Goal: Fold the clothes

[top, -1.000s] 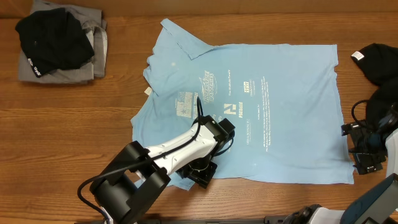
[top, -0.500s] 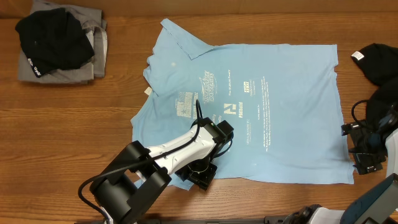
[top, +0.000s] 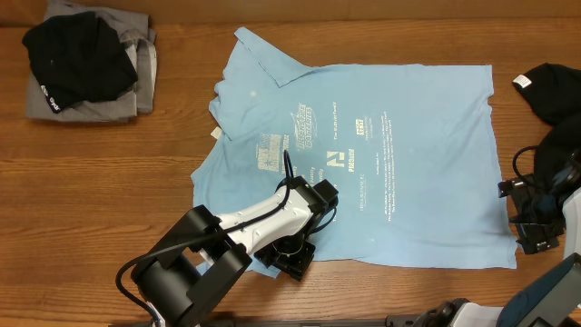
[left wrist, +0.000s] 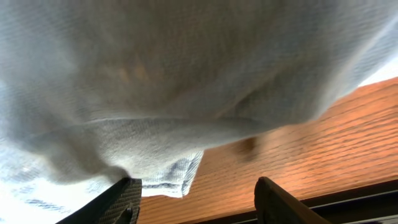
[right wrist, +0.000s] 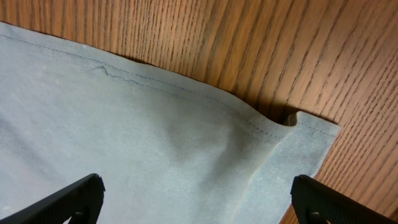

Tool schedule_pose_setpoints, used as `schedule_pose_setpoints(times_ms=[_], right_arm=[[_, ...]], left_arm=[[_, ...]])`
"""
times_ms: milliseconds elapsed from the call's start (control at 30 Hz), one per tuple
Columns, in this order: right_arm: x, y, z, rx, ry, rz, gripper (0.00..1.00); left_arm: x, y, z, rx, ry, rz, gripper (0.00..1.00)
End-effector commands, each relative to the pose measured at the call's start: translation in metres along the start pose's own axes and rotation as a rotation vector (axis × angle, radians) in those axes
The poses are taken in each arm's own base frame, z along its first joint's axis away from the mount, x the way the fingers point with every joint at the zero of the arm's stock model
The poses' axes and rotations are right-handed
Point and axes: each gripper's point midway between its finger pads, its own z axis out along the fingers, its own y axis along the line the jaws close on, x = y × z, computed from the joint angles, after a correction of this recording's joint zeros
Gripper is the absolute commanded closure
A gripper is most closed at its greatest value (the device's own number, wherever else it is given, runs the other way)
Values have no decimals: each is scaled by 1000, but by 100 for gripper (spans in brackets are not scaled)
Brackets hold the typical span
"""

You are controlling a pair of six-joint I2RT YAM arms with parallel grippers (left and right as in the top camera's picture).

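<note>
Wood table (top: 91, 200), T-shirt (left wrist: 186, 81) edge between left fingers (left wrist: 121, 202)

- light-blue T-shirt (top: 408, 182) lies spread flat in the middle, small white print up
- black garment (top: 77, 54) sits bunched on a folded grey garment (top: 141, 91), top-left corner
- second black garment (top: 554, 95) lies crumpled at the right edge

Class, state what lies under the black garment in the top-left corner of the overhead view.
A grey garment shows beneath the black garment; its middle is covered, but its folded edges can be seen.
</note>
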Motion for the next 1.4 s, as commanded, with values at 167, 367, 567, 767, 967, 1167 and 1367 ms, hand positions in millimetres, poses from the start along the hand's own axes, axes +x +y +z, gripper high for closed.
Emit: schedule_pose_setpoints(times_ms=[167,367,567,767,967,1167,1367], right_arm=[[-6,5,-10,-30,-38,-8,0],[-6,5,-10,-30,-37,-8,0],[-5,5,-10,-28,-36,-8,0],[-5,4,-10,-28,-35,-8,0],[-5,4,-10,-28,-35,-8,0],[-5,4,-10,-28,-35,-8,0],[-6,5,-10,-28,-36,-8,0]], left_arm=[[3,-1,10,10,7,3,38],[2,5,12,-24,-1,-3,40],[0,7,12,-35,-12,-22,51],[0,8,13,-37,-14,-32,70],[1,12,13,-61,-14,-40,82],[2,13,12,-65,-7,-61,96],[4,10,-5,-70,8,-74,96]])
